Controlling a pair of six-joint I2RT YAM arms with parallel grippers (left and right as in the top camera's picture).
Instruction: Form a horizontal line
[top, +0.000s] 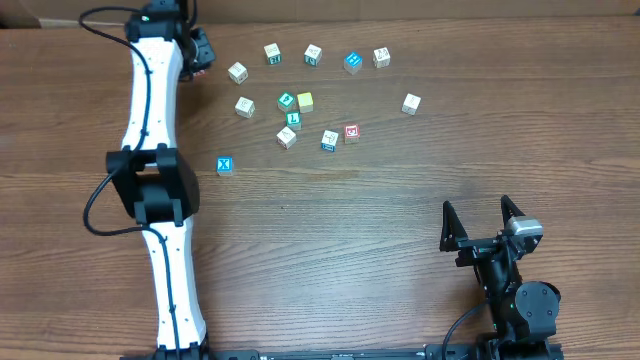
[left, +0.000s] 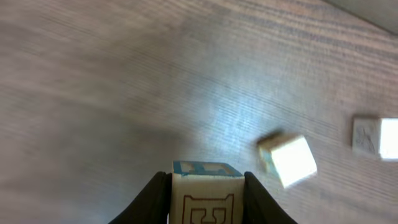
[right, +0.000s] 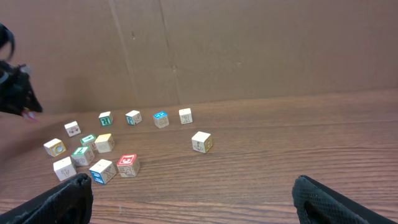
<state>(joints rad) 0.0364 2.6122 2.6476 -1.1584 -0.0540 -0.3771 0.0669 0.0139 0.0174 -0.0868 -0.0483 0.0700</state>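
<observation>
Left wrist: my left gripper (left: 207, 179) clamps a blue-topped cube (left: 208, 202), likely for lining up; right gripper (top: 477, 208) rests spread.

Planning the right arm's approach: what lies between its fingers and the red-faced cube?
Nothing: in the overhead view only bare table separates the right fingers from the red-faced cube, and the right wrist view agrees.

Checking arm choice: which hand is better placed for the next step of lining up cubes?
Left. The left hand grips a lettered cube near the other cubes; the right hand sits open, far from them.
</observation>
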